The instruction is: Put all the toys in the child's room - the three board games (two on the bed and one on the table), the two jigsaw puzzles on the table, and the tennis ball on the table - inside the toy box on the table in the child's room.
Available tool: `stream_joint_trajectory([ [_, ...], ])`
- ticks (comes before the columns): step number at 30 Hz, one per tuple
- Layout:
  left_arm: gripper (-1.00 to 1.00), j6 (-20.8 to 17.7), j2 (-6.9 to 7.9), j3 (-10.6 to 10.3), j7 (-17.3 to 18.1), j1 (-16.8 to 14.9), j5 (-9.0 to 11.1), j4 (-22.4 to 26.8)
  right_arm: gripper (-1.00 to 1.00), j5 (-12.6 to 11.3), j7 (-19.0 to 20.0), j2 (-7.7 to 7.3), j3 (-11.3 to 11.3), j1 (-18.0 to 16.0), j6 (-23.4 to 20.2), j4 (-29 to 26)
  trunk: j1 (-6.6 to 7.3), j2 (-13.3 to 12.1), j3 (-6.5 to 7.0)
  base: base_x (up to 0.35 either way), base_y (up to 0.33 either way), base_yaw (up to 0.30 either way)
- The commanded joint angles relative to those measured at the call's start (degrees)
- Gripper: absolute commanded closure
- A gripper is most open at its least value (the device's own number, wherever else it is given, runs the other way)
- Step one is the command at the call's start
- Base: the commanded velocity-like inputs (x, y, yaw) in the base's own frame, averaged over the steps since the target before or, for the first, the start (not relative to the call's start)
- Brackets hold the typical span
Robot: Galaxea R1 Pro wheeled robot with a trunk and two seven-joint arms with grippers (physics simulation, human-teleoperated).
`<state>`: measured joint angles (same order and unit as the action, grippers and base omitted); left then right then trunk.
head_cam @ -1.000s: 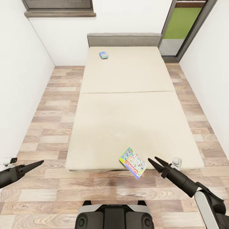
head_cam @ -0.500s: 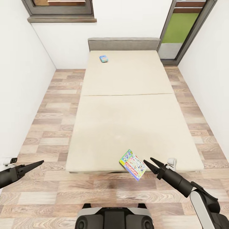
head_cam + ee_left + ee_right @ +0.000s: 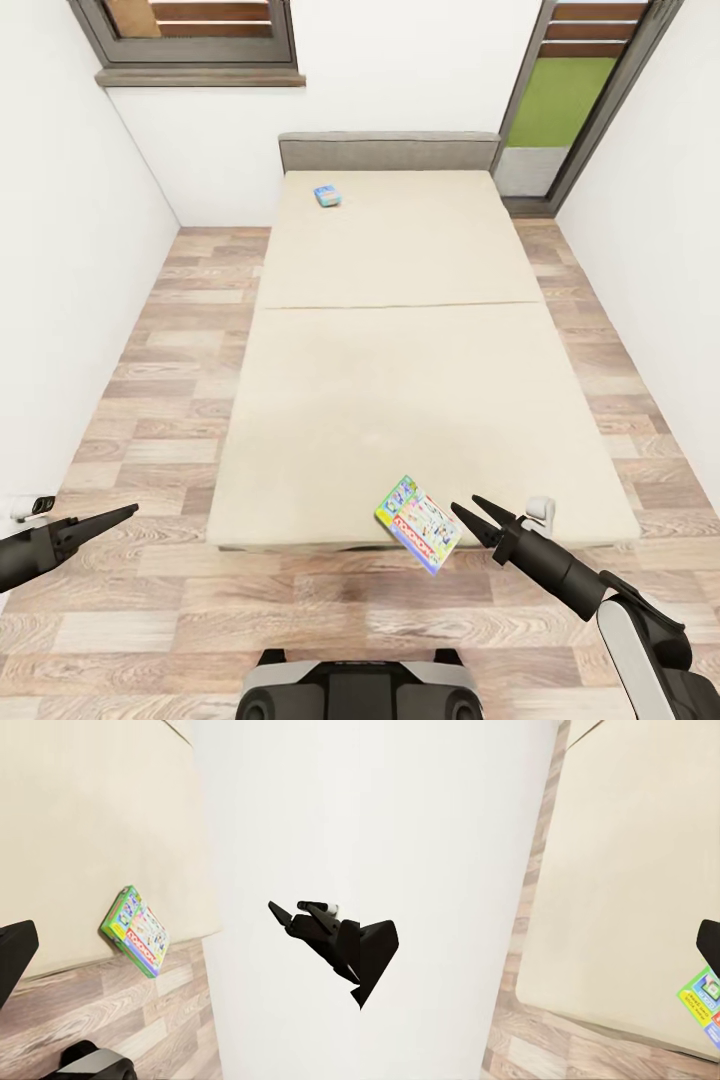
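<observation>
The right hand point(image 3: 468, 515), fingers slightly parted and empty, points at one of two board games: the yellow-green-red game point(image 3: 419, 523) just beside it on the bed point(image 3: 400, 400) foot edge. The blue game point(image 3: 327, 196) lies near the headboard. The left hand point(image 3: 115, 516), open, hovers off the bed. The view has tilted upward; the right hand has edged closer.

We face the bed point(image 3: 400, 350), filling the frame's centre over wood floor point(image 3: 150, 420). A blue game point(image 3: 327, 196) lies at its upper left; a yellow-green game point(image 3: 419, 523) overhangs its lower right edge.
</observation>
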<state>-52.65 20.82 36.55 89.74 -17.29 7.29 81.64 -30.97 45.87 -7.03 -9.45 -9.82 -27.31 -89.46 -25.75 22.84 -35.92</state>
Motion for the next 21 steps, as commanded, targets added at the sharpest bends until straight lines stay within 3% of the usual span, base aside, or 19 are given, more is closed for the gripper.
stream_joint_trajectory([
  [1,-1.00,-0.61,0.01,0.01,0.26,-0.02,-0.08,0.01,-1.00,-0.41,0.05,-0.01,-0.04,-0.02,-0.46,-0.01,-0.03,0.08,0.03,0.000,0.000,0.000],
  [21,-1.00,-0.61,0.01,0.01,0.26,-0.02,-0.08,0.01,-1.00,-0.41,-1.59,0.01,-0.04,-0.02,-0.46,-0.01,-0.03,0.08,1.94,0.000,0.000,0.000],
])
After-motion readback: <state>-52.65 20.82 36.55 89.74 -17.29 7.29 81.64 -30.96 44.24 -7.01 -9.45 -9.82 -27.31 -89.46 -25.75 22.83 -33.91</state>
